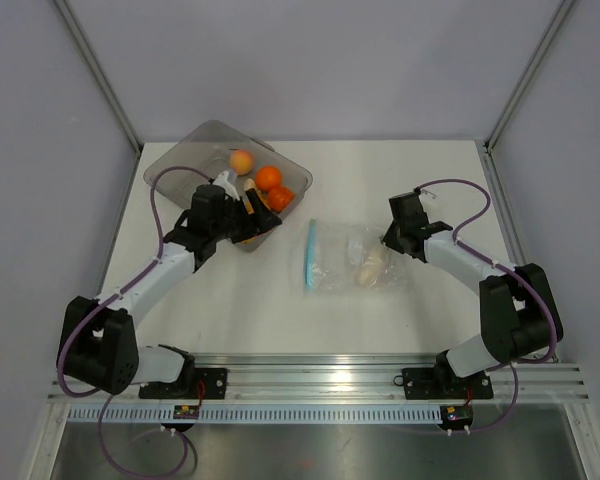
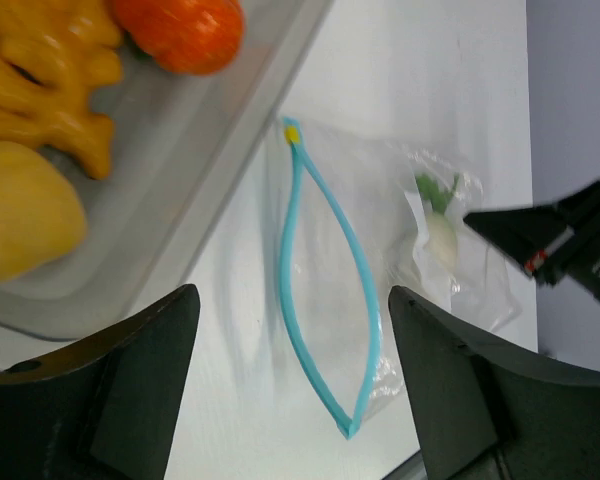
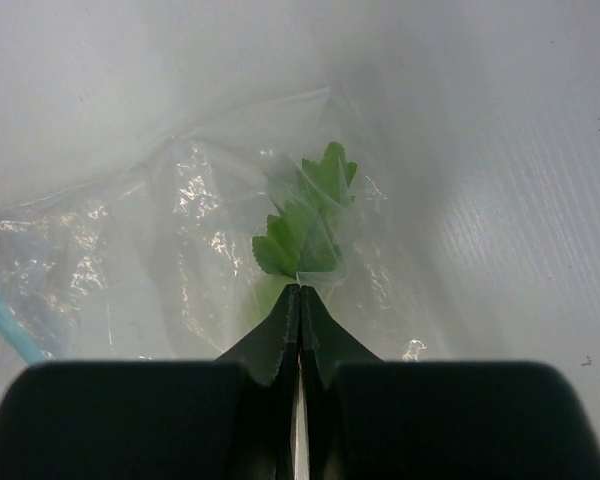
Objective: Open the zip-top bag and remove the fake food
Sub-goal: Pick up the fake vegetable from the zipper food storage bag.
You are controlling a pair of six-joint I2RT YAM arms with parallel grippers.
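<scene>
The zip-top bag (image 1: 345,258) lies flat mid-table, its teal zip strip (image 2: 320,300) parted into a lens shape, so the mouth stands open. Inside it is a white radish piece (image 2: 440,240) of the fake food, with green leaves (image 3: 310,215). My right gripper (image 3: 300,288) is shut, pinching the bag's plastic right by the leaves at the end away from the zip. Over the tray's near edge, my left gripper (image 2: 290,385) is open, with nothing between its fingers. More fake food lies in the tray: a peach (image 1: 242,161), orange balls (image 1: 269,177) and yellow-orange bits (image 2: 50,90).
The grey translucent tray (image 1: 170,160) sits at the back left, with its rim (image 2: 230,170) just left of the bag. An aluminium rail (image 1: 320,372) runs along the table's near edge. Grey walls close in the back and both sides.
</scene>
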